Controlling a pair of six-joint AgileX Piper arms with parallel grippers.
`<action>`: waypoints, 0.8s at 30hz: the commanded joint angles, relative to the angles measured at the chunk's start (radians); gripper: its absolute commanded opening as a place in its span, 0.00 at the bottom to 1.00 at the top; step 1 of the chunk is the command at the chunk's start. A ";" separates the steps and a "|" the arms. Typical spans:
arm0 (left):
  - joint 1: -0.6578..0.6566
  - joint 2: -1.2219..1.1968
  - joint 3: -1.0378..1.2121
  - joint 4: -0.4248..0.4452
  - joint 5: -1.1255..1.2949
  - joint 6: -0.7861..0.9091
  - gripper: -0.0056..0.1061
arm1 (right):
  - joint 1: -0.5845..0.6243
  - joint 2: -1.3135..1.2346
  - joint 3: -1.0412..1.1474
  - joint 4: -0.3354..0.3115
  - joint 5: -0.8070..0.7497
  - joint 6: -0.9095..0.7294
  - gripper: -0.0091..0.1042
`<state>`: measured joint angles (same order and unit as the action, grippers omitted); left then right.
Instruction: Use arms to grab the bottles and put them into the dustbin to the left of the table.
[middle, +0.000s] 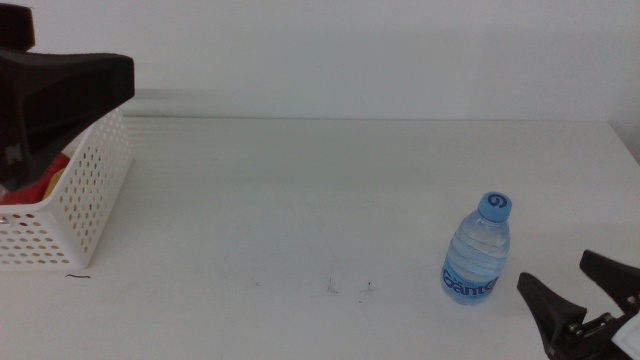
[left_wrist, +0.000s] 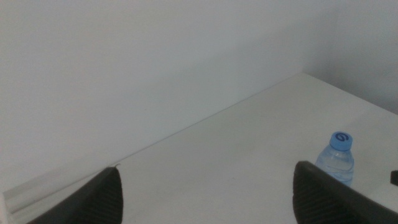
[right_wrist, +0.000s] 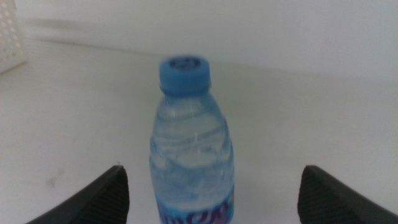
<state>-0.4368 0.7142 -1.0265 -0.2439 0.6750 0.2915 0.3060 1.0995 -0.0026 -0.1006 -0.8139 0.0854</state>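
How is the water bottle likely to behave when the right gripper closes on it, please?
The water bottle stands upright, tall and narrow, so a nudge from the open right gripper beside it could tip it, and being round, it might then roll. Its clear ribbed wall looks thin and may flex. It appears full, so probably weighty.

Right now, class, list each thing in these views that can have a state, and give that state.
water bottle: upright on the table, blue cap on, not gripped.
dustbin: upright at the table's left, red and yellow items inside.
right gripper: open, beside the bottle.
left gripper: open, holding nothing, raised over the dustbin.
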 joint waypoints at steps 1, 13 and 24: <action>-0.002 -0.004 -0.007 0.001 -0.010 -0.004 0.89 | 0.002 0.047 0.003 -0.006 -0.024 0.022 0.84; -0.002 -0.004 -0.007 0.001 -0.010 -0.004 0.89 | 0.002 0.320 0.003 -0.003 -0.284 -0.036 0.84; -0.002 -0.004 -0.007 0.001 -0.014 -0.004 0.89 | 0.002 0.464 -0.099 -0.078 -0.286 -0.041 0.84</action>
<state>-0.4368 0.7142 -1.0265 -0.2439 0.6750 0.2915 0.3060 1.5488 -0.0855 -0.1679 -1.0816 0.0579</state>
